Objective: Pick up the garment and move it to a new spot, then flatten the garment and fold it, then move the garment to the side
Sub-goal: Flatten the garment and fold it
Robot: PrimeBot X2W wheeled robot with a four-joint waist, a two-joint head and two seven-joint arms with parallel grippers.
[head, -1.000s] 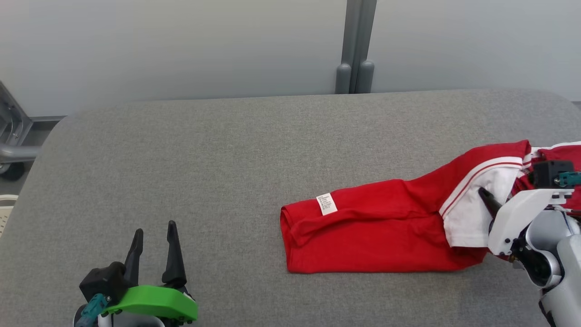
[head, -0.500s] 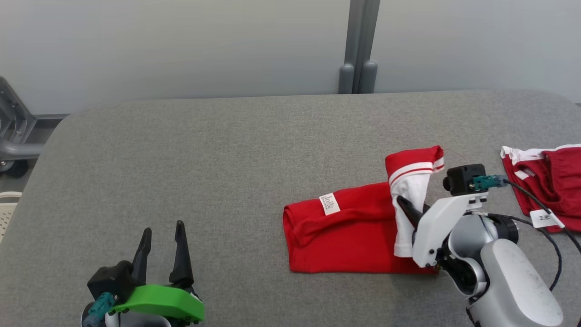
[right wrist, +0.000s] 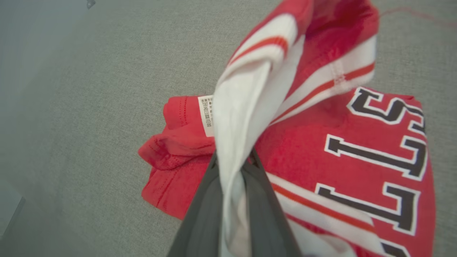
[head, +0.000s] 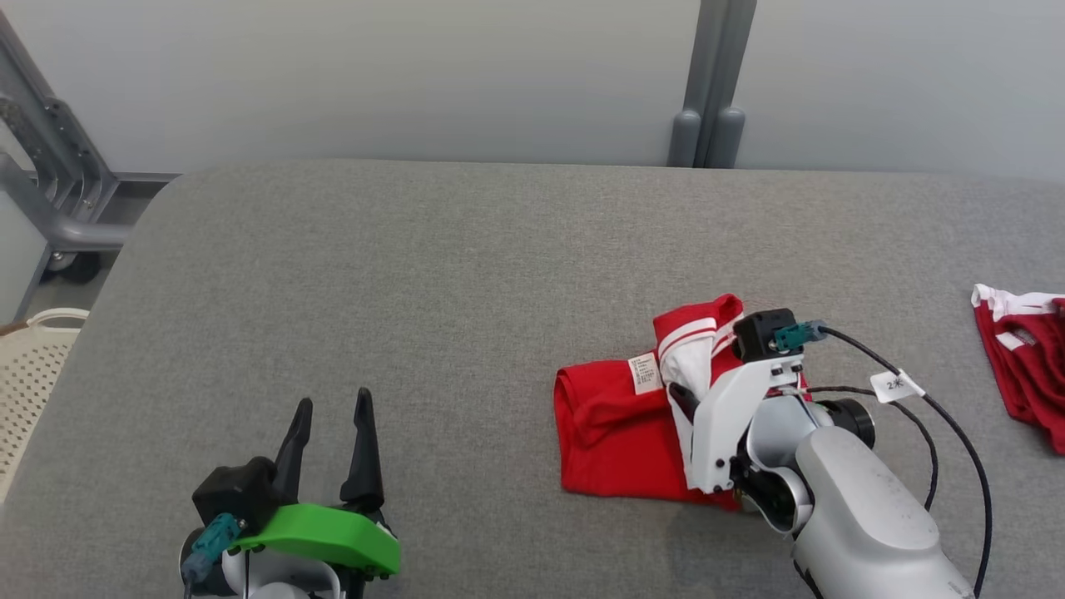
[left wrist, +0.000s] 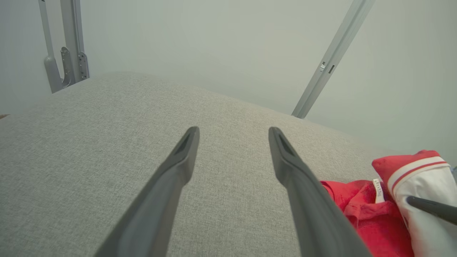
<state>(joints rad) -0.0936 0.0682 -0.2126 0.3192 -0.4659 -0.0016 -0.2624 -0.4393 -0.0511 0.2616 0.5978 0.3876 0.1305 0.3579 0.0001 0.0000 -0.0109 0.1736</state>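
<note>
The red garment [head: 611,428] lies on the grey padded table [head: 416,274], right of centre, doubled over on itself. My right gripper [head: 684,398] is shut on its white, red-striped end [right wrist: 250,82] and holds that end lifted above the red part. In the right wrist view, black letters [right wrist: 378,157] and a white label [right wrist: 206,110] show on the garment [right wrist: 171,178] below the gripper [right wrist: 234,167]. My left gripper [head: 333,412] stands open over bare table at the lower left, well away from the cloth. The left wrist view has its open gripper [left wrist: 232,134] with the garment [left wrist: 360,210] at the lower right.
A second red-and-white garment [head: 1027,366] lies at the table's right edge. A pale perforated basket [head: 29,374] and a grey metal frame [head: 58,200] stand off the table's left. A grey post [head: 707,83] rises behind the far edge. A tagged black cable [head: 894,385] trails from my right wrist.
My right gripper has carried the garment's white-striped end leftwards over the red part, doubling the cloth. The head camera has shifted too. The left gripper stays open.
</note>
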